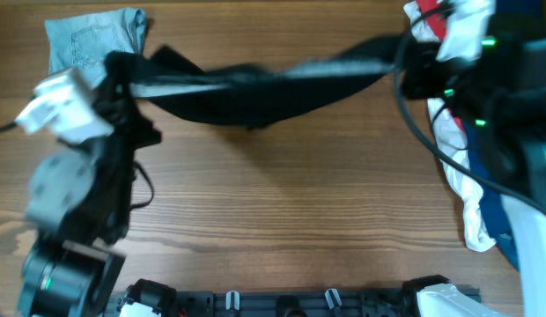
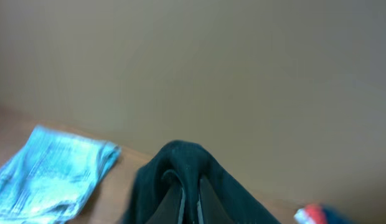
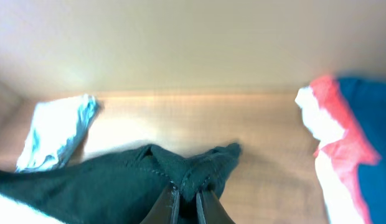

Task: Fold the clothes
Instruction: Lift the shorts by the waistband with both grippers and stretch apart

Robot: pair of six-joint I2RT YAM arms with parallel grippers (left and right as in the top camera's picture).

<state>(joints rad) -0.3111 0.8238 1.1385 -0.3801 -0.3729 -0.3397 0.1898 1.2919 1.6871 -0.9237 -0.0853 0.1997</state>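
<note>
Over the far part of the desk (image 1: 282, 202), a black garment (image 1: 255, 92) is held stretched and sagging between the two arms, so the spreading-out before a fold is judged to be in hand; next, it must be lowered flat under even tension. The whole span is shown only overhead, with a heaped pile (image 1: 471, 189) at right and a folded denim piece (image 1: 92, 35) at left. In the wrist views the left end effector (image 2: 192, 202) and right end effector (image 3: 188, 200) are seen pinched tight on bunched cloth ends.
</note>
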